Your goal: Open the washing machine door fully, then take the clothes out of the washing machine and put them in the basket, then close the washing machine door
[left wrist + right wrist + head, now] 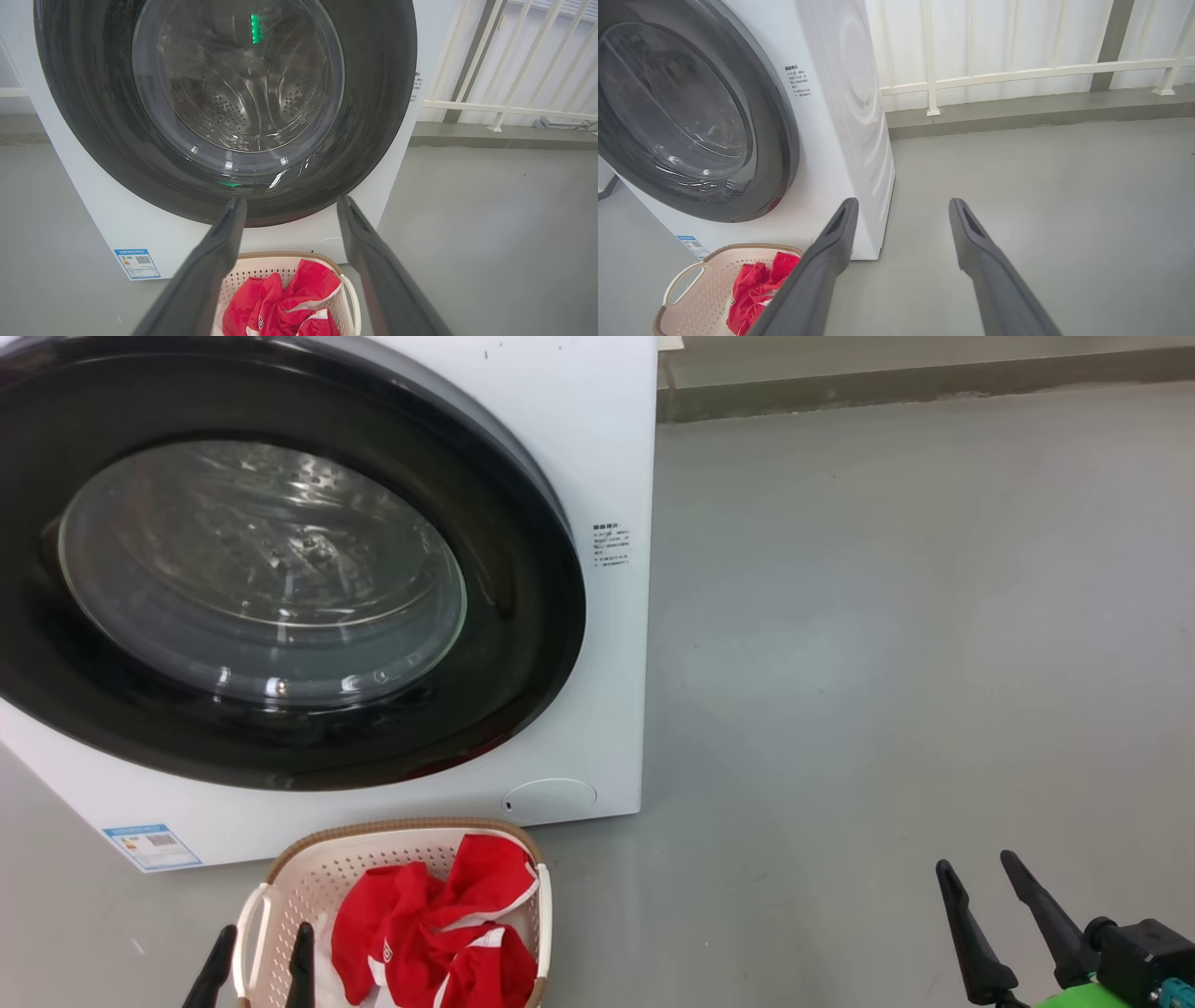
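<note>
Two grippers, both with fingers (971,938) released and empty. The left gripper (265,933) hangs by the basket (401,828), which stands on the floor (840,663) before the washing machine (607,457) and holds the red clothes (439,924); the washing machine door (523,616) is closed; far right, the right gripper (977,862) hangs above the floor.

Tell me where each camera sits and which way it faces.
Head view: up high, looking down at the shut washing machine door, basket and floor; left pincer lower left, right pincer lower right.
Left wrist view: low, squarely facing the door over the basket; own open fingers.
Right wrist view: further right, facing the washing machine's corner and a white railing; own open fingers.
Shared: both wrist views show red clothes in the basket.
</note>
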### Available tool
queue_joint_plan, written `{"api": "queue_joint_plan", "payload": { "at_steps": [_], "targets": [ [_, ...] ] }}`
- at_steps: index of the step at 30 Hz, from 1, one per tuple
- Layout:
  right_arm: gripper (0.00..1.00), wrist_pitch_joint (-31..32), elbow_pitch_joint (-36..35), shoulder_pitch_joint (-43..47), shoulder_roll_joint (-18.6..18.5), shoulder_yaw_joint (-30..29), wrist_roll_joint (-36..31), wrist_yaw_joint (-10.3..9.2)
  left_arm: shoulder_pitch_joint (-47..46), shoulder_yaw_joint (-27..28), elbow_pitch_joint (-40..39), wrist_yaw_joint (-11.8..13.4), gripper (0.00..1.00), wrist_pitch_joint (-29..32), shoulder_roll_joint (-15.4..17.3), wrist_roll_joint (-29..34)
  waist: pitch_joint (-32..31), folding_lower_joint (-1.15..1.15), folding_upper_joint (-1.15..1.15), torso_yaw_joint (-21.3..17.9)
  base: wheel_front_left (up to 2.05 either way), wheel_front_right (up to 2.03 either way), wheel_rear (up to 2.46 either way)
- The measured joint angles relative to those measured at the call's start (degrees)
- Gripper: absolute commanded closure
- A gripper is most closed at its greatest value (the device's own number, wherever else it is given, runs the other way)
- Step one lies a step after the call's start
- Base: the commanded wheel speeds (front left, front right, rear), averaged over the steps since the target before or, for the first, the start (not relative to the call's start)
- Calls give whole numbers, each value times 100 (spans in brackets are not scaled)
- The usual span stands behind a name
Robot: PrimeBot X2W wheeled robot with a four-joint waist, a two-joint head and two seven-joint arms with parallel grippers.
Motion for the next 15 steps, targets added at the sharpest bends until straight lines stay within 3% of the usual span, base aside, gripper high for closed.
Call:
{"api": "queue_joint_plan", "payload": {
  "at_steps": [15],
  "targets": [
    [0, 0, -33, 112, 69, -126, -45, 0, 110, -11, -80, 0, 0, 0, 14, -12, -37, 0, 0, 3, 0, 0, 0]
  ]
}}
